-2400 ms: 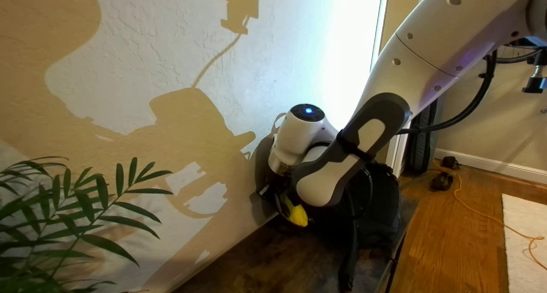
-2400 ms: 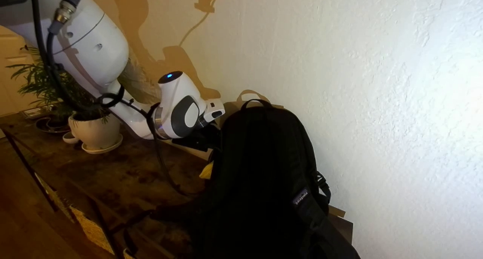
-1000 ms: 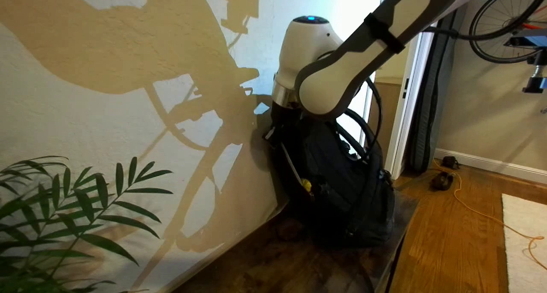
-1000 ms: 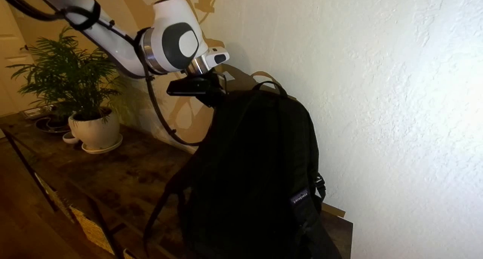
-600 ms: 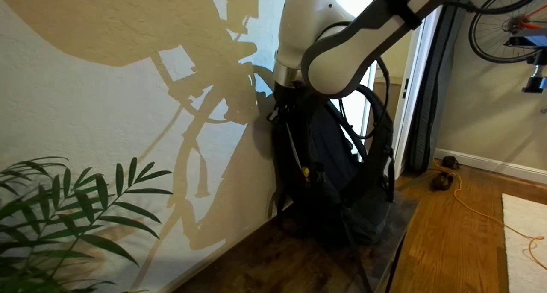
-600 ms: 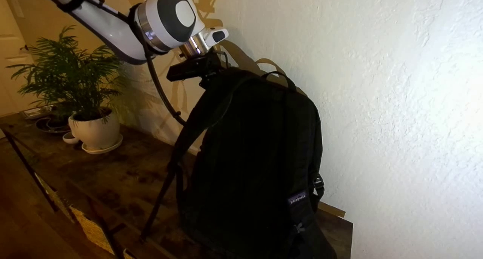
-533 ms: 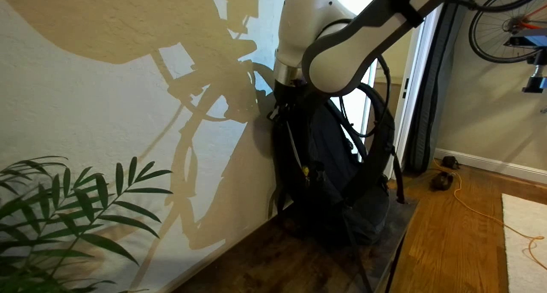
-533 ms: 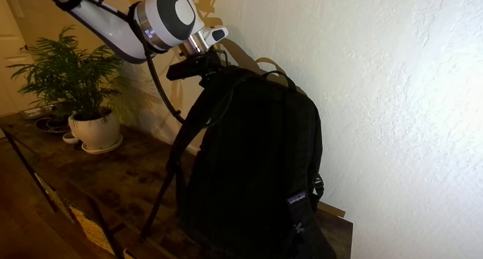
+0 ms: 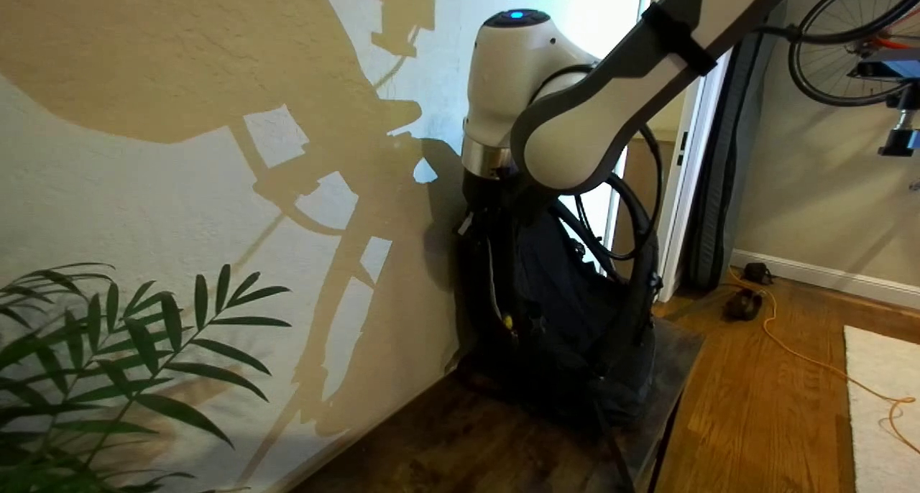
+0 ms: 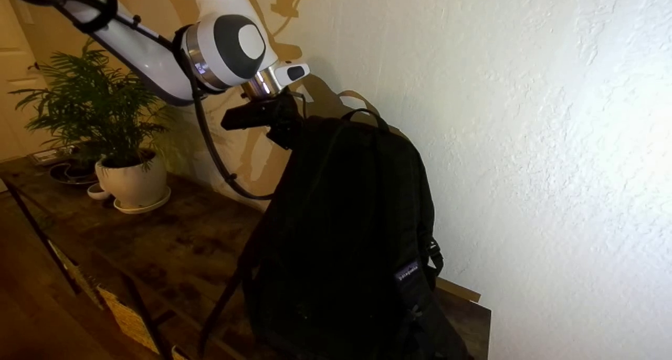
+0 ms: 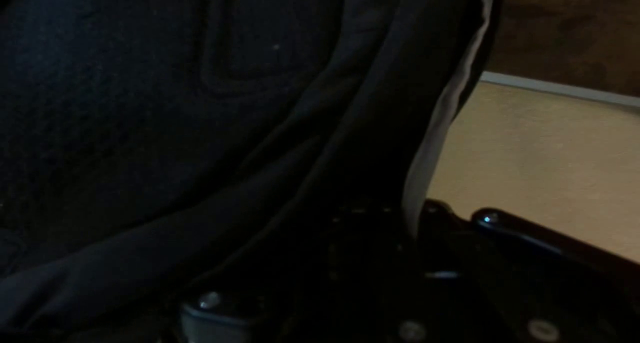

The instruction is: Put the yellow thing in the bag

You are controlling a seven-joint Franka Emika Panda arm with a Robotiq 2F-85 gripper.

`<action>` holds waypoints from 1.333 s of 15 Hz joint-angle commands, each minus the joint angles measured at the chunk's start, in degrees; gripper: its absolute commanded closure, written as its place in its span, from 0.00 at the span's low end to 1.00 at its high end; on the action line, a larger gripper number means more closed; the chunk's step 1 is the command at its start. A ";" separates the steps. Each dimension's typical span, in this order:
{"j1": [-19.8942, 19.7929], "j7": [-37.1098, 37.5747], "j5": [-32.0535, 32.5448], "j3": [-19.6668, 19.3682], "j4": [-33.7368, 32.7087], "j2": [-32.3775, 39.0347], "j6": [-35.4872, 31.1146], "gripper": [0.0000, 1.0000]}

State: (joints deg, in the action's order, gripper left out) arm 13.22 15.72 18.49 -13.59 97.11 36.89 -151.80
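In an exterior view, the end effector (image 10: 286, 129) stood against the upper part of the bag (image 10: 346, 223), lower than half a second earlier, and the bag's top handle (image 10: 381, 121) had sunk along with it. The bag stood upright on the worktop (image 10: 173, 234) beside the wall (image 10: 525, 166); the potted plant (image 10: 113, 129), well apart, had stayed put. In an exterior view, the yellow thing (image 9: 507, 322) showed only as a small patch at the lower end of the bag's pale edge (image 9: 492, 284); 2.4 s earlier far more of it had been in sight. The patch also lay lower than half a second before. How deep the rest sat in the bag could not be told. In the wrist view, the bag filled most of the frame, its pale edge running down among the end effector's dark parts. The end effector was shut, but whether it had hold of that edge, I could not tell.
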 commanded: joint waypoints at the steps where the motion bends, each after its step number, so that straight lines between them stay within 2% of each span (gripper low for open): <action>1: -0.08 -0.07 0.26 1.18 1.15 -0.32 2.72 0.97; 4: 0.31 0.05 0.39 1.61 1.10 -0.09 3.49 0.97; 5: 0.34 -0.18 0.27 1.97 1.19 -0.37 4.12 0.71; 6: 0.30 -0.38 0.21 2.28 1.17 -0.48 4.67 0.71; 8: -0.38 -2.01 -0.55 3.92 1.05 -0.80 6.06 0.61; 17: -3.51 -8.86 -7.27 11.34 -3.26 -0.87 18.30 0.04; 20: -4.56 -10.06 -10.49 13.24 -3.96 -1.44 21.29 0.00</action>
State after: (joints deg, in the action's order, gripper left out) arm 10.44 7.66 10.66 -2.74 92.62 38.03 -134.99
